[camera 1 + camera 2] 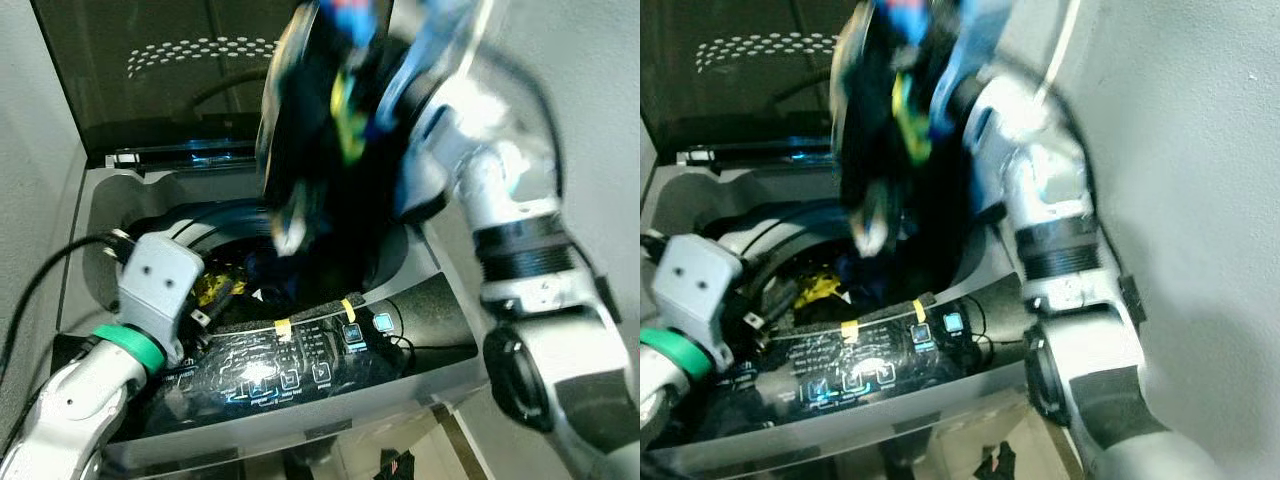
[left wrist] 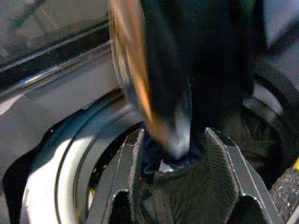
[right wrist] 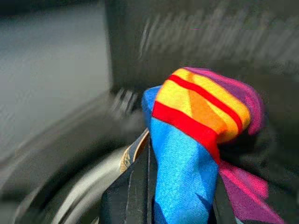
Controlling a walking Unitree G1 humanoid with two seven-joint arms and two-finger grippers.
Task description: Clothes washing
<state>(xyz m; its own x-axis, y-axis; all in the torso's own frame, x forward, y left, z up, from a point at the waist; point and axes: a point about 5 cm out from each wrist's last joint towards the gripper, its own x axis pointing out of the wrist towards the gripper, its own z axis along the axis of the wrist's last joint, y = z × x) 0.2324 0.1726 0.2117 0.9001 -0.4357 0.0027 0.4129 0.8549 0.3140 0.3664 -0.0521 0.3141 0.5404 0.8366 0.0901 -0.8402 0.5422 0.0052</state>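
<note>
You are looking down into a top-loading washing machine (image 1: 100, 215) with its smoked lid (image 1: 150, 70) raised against the back. Your right gripper (image 3: 154, 186) is lifted high over the drum opening, its fingers pinched on a bundle of clothes (image 1: 320, 120): dark fabric hangs down from it toward the drum, blurred, with blue, yellow, red and pink cloth bunched at the grip. In the right wrist view the bright striped fabric wraps around the fingers, so the grasp is plain.

Your left gripper (image 2: 175, 154) sits low at the near-left rim of the drum (image 2: 56, 163), pointing inward. Its fingers stand spread, with dark cloth lying between them; you cannot tell whether they press on it. The hanging bundle drops just in front of this gripper and blocks most of its view into the tub.

More laundry lies inside the drum, including a yellow piece (image 1: 212, 287) near the left wrist. The control panel (image 1: 300, 365) runs along the near edge, with lit blue buttons and two yellow tape tabs (image 1: 282, 327). A grey wall (image 1: 1200, 200) stands close on the right, beside your right arm.
</note>
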